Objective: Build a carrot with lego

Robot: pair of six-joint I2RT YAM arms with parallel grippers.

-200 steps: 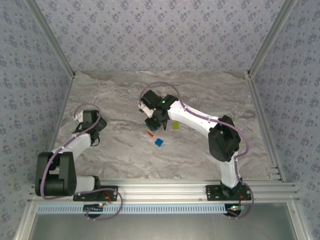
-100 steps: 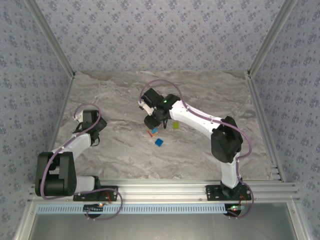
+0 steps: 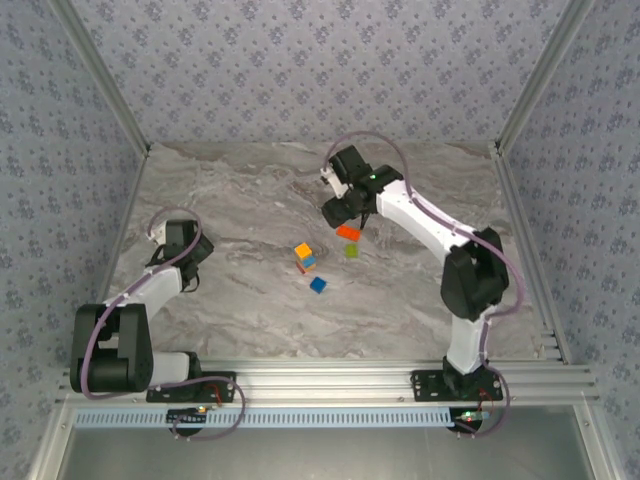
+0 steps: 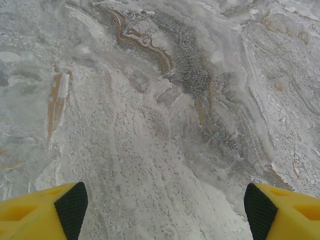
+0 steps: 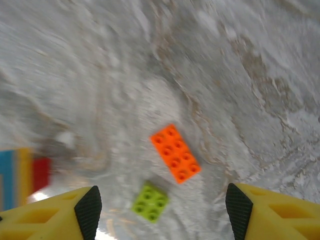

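Marble table (image 3: 230,200). Right gripper (image 3: 340,214): jaws spread wide, nothing held. Left gripper (image 4: 162,207): also wide, empty, above bare tabletop. Partial carrot (image 3: 304,257) mid-table. Orange brick (image 5: 175,153) and lime brick (image 5: 150,201) below right gripper; blue brick (image 3: 318,285) near carrot.

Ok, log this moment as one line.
left tool open over bare marble table | right tool open, aimed at flat orange plastic brick and small lime-green brick | partial carrot stack, orange-blue-red, free on table
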